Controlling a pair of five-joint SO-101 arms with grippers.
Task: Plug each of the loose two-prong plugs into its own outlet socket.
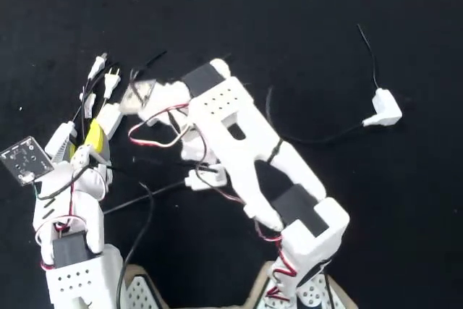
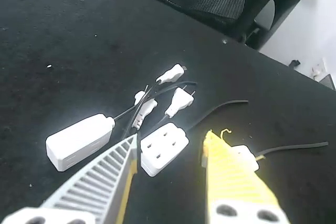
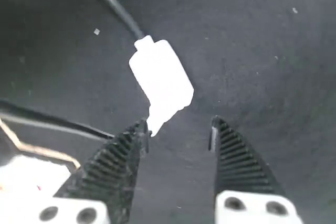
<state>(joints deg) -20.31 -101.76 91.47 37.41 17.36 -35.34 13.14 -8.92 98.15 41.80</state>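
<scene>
The left gripper hovers with its jaws spread over a white outlet block on the black worktop. A cluster of loose two-prong plugs lies just beyond the block. The right gripper has its jaws open too, and a white plug lies just ahead of one jaw tip.

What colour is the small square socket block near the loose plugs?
White. The socket block shows best in the left wrist view.
</scene>
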